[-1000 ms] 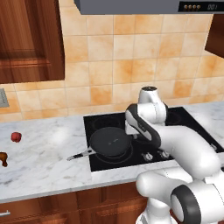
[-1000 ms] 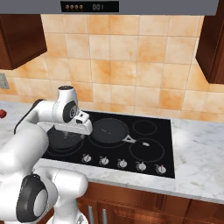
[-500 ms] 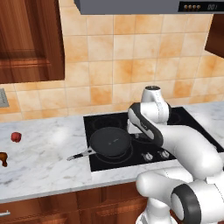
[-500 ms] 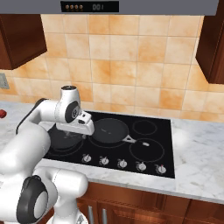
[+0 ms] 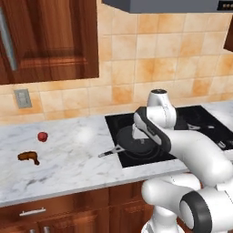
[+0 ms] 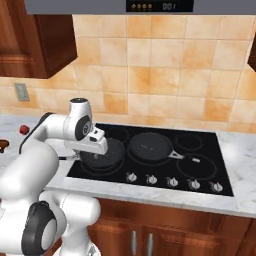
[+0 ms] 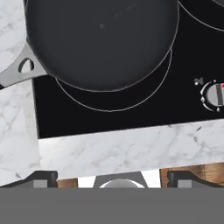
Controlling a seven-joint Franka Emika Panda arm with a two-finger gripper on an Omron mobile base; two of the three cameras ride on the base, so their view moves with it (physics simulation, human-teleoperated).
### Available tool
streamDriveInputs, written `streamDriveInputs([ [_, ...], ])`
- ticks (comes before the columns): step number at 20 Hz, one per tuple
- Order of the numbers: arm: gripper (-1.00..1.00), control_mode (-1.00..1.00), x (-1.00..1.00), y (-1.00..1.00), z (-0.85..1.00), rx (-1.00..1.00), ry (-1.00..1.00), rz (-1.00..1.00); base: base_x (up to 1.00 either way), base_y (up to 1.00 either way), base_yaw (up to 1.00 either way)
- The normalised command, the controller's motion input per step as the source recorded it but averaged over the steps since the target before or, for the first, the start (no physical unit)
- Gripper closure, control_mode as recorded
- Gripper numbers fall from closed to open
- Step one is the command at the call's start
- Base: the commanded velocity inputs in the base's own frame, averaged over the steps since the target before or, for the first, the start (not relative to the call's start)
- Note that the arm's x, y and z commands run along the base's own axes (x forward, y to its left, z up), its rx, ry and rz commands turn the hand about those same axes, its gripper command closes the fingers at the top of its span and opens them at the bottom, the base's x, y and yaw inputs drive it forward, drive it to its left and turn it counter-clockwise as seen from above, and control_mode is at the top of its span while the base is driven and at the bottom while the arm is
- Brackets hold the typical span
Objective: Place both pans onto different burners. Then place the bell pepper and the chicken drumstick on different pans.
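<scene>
Pincer wide open, gripping nothing, bottom of hand view, round black frying pan on thin grey burner ring upper centre, second black pan mid-cooktop right base view, small red bell pepper and brown chicken drumstick on white marble counter, left of left base view.

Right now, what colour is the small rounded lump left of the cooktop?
Bright red: the small rounded bell pepper on the white marble counter, clearest in the left base view.
</scene>
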Motion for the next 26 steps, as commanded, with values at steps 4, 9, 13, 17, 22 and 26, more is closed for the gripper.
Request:
streamDriveInputs([
  [4, -1.0, 1.0, 0.0, 0.0, 0.0, 0.0, 0.0, 0.0, 0.12, 0.96, -0.06],
  [9, -1.0, 1.0, 0.0, 0.0, 0.0, 0.0, 0.0, 0.0, 0.09, 0.45, 0.0],
  [13, -1.0, 1.0, 0.0, 0.0, 0.0, 0.0, 0.0, 0.0, 0.22, 0.0, 0.04],
  [17, -1.0, 1.0, 0.0, 0.0, 0.0, 0.0, 0.0, 0.0, 0.4, 0.0, 0.01],
  [22, -1.0, 1.0, 0.0, 0.0, 0.0, 0.0, 0.0, 0.0, 0.38, -0.02, 0.01],
  [26, -1.0, 1.0, 0.0, 0.0, 0.0, 0.0, 0.0, 0.0, 0.32, -0.01, 0.01],
])
